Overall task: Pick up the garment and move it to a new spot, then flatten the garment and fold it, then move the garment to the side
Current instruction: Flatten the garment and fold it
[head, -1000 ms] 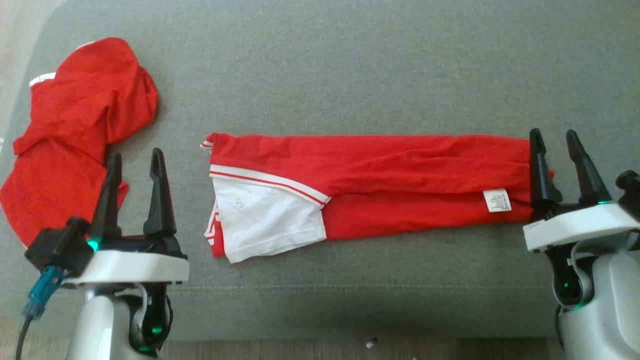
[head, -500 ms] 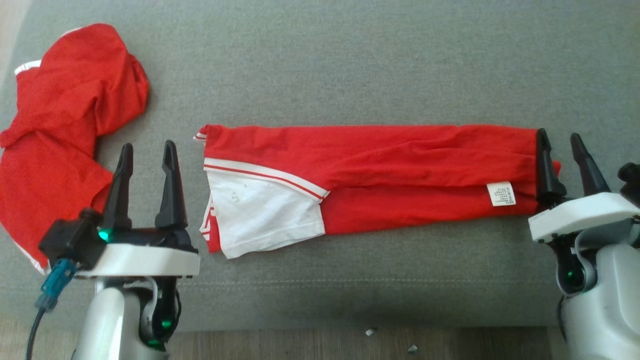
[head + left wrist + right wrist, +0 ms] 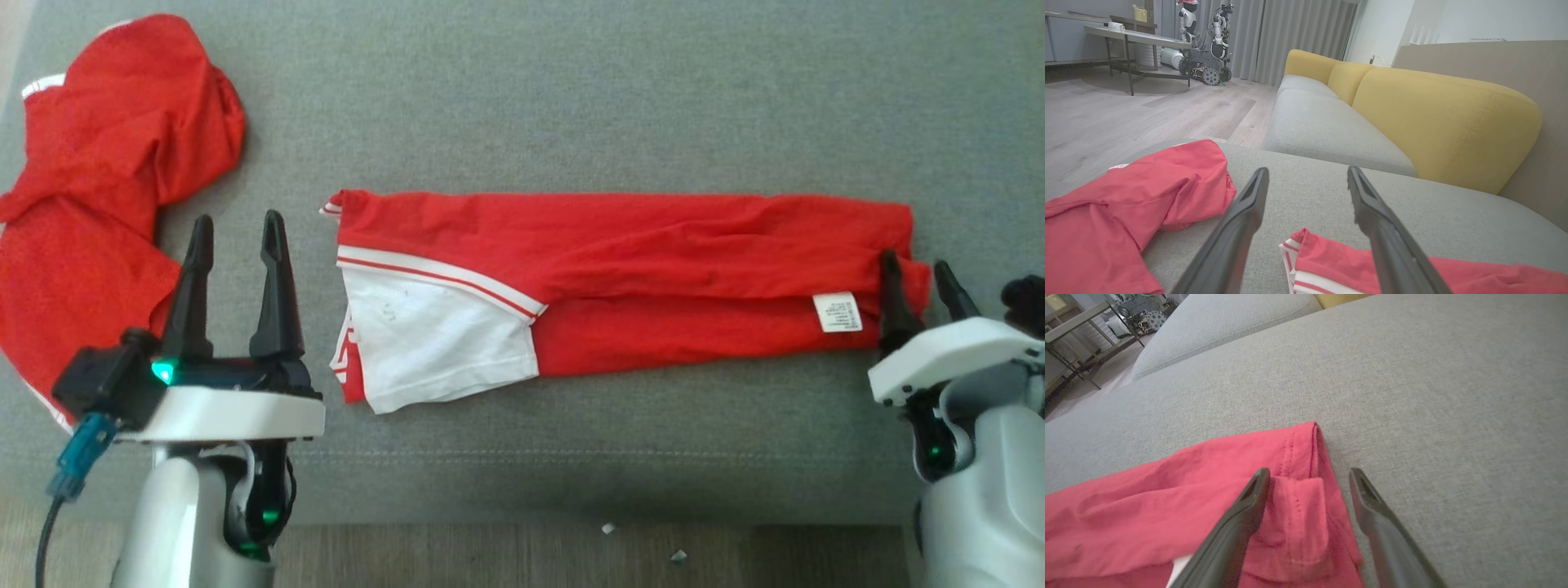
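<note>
Fingers (image 3: 273, 269) on both grippers spread wide, gripping nothing. On the grey sofa seat (image 3: 571, 98) the red garment (image 3: 653, 245) lies as a long folded strip. The right gripper (image 3: 914, 261) has just dipped to straddle its hem end, and the left gripper (image 3: 237, 217) hovers beside the white-panelled end. The next fold's grasp looks near.

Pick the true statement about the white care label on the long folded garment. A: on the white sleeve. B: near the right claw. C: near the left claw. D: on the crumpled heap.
B: the care label lies at the folded garment's end, just beside the open right claw.
</note>
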